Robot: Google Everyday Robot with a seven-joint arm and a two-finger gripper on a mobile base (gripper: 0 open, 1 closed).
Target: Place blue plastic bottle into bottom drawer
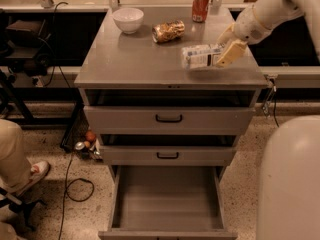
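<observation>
The blue plastic bottle [199, 56] lies on its side near the right front of the grey cabinet top [130, 59], held just above its own shadow. My gripper [224, 53] comes in from the right and is shut on the bottle's right end, with one yellowish finger [231, 53] showing in front. The bottom drawer [167, 199] is pulled out wide open below, and its grey inside holds nothing.
A white bowl [128, 19], a brown-gold can on its side and a red soda can [200, 5] are at the back of the top. The two upper drawers [168, 119] are partly pulled out. A person's leg [15, 159] is at left, and my white base [292, 184] at right.
</observation>
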